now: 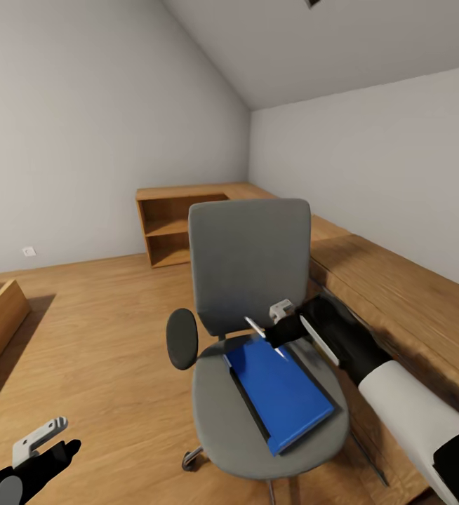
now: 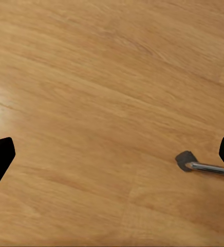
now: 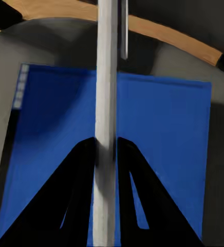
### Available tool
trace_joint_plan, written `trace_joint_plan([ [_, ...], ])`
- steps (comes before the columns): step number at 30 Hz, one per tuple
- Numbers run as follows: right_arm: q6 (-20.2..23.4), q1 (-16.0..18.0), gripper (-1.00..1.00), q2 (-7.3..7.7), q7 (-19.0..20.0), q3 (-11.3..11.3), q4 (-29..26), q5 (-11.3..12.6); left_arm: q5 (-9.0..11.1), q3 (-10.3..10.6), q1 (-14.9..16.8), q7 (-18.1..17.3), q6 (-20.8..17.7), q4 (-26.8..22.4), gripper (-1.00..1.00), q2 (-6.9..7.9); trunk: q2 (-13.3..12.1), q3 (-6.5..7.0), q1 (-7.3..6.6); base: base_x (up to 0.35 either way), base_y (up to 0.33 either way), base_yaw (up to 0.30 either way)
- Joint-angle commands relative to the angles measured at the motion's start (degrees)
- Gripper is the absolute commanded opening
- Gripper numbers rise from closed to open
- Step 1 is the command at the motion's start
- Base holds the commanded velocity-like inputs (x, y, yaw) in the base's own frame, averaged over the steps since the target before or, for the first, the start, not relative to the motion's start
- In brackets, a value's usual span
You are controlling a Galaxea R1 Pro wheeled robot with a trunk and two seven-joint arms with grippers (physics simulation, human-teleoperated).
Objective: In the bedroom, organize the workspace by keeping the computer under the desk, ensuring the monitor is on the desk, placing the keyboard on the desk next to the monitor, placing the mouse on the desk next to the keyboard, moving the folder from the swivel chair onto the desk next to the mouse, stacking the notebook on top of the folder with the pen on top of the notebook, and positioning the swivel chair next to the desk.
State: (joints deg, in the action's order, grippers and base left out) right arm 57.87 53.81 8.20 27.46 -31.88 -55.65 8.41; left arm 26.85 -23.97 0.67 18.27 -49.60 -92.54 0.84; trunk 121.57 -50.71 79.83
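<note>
My right gripper (image 3: 106,154) hung over the bright blue folder (image 3: 163,128), its two dark fingers (image 3: 66,200) drawn close against a pale upright bar running between them. The folder lay flat on the grey seat of the swivel chair (image 3: 55,41), with light wood floor (image 3: 158,31) beyond.

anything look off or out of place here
The blue folder lies on the swivel chair seat rather than a desk, skewed, one corner reaching toward the front edge. The right gripper hovers at its back end.
</note>
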Motion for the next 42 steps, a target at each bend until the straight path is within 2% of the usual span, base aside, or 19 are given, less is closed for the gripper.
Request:
trace_joint_plan([
  [1, 0.7, -0.3, -1.0, 0.15, -0.3, 0.3, -2.1, 1.7, 0.6, 0.1, 0.0, 0.5, -0.2, 0.0, 1.0, -0.01, -0.4, 0.13, -0.23, 0.0, 0.0, 0.0],
  [2, 1.1, -0.6, -1.0, 0.23, -0.4, 1.1, -4.3, 3.6, 0.5, 0.1, 0.0, 0.6, -0.2, 0.0, 1.0, -0.03, -0.8, 0.31, -0.45, 0.0, 0.0, 0.0],
  [3, 1.3, -0.8, -1.0, 0.26, -0.4, 1.6, -5.3, 4.5, 0.5, 0.1, 0.0, 0.6, -0.2, 0.0, 1.0, -0.04, -1.2, 0.49, -0.67, 0.0, 0.0, 0.0],
  [6, 1.4, -0.9, -1.0, 0.28, -1.4, 2.3, -6.6, 5.5, 0.5, 0.2, 0.0, 0.6, -0.2, 0.0, 1.0, -0.04, -2.4, 1.02, -1.33, 0.0, 0.0, 0.0],
  [8, 1.5, -1.2, -1.0, 0.18, -3.5, 2.9, -7.6, 5.9, 0.4, 0.2, 0.0, 0.7, -0.2, 0.0, 1.0, -0.04, -3.2, 1.38, -1.77, 0.0, 0.0, 0.0],
  [11, 1.5, -3.6, -1.0, -0.18, -8.9, 4.7, -11.0, 7.6, 0.4, 0.2, 0.0, 0.7, -0.2, 0.0, 1.0, -0.06, -4.4, 1.92, -2.43, 0.0, 0.0, 0.0],
  [12, 1.5, -5.2, -1.0, -0.33, -11.6, 5.8, -13.4, 8.9, 0.4, 0.2, 0.0, 0.7, -0.1, 0.0, 1.0, -0.09, -4.8, 2.1, -2.65, 0.0, 0.0, 0.0],
  [13, 1.5, -8.2, -1.0, -0.49, -15.7, 7.6, -17.7, 10.9, 0.4, 0.2, 0.0, 0.8, -0.1, 0.0, 1.0, -0.11, -5.2, 2.28, -2.87, 0.0, 0.0, 0.0],
  [14, 1.4, -10.5, -1.0, -0.57, -18.5, 8.5, -20.4, 12.2, 0.4, 0.2, 0.0, 0.8, -0.1, 0.0, 1.0, -0.12, -5.6, 2.46, -3.09, 0.0, 0.0, 0.0],
  [17, 1.2, -14.9, -1.0, -0.64, -24.4, 9.6, -25.5, 13.9, 0.4, 0.2, 0.0, 0.8, -0.1, 0.0, 1.0, -0.13, -6.8, 3.0, -3.75, 0.0, 0.0, 0.0],
  [19, 1.2, -16.9, -1.0, -0.56, -26.4, 10.0, -28.3, 14.4, 0.5, 0.2, 0.0, 0.8, -0.1, 0.0, 1.0, -0.13, -7.6, 3.36, -4.19, 0.0, 0.0, 0.0],
  [28, 1.2, -18.6, -1.0, -0.67, -27.7, 10.1, -30.5, 15.2, 0.6, 0.1, 0.0, 0.7, -0.1, 0.0, 1.0, -0.5, -11.2, 4.97, -6.16, -0.071, 0.0, 0.0],
  [29, 1.1, -18.6, -1.0, -0.63, -27.7, 10.2, -30.5, 15.8, 0.6, 0.1, 0.0, 0.7, -0.1, 0.0, 1.0, -0.52, -11.6, 5.15, -6.38, -0.273, 0.0, 0.0],
  [30, 0.8, -18.6, -1.0, -0.69, -27.7, 10.1, -30.5, 17.8, 0.6, 0.0, 0.0, 0.7, -0.1, 0.0, 1.0, -0.5, -12.0, 5.33, -6.6, -0.323, 0.0, 0.0],
  [31, 0.8, -18.6, -1.0, -0.69, -27.7, 10.1, -30.5, 18.0, 0.6, 0.0, 0.0, 0.6, -0.1, 0.0, 1.0, -0.5, -12.4, 5.51, -6.82, -0.323, 0.0, 0.0],
  [42, 0.7, -18.7, -1.0, -0.55, -27.5, 10.2, -30.4, 18.6, 0.6, -0.2, 0.0, 0.5, -0.1, 0.0, 1.0, -0.49, -16.8, 7.65, -9.24, -0.072, 0.001, -0.043],
])
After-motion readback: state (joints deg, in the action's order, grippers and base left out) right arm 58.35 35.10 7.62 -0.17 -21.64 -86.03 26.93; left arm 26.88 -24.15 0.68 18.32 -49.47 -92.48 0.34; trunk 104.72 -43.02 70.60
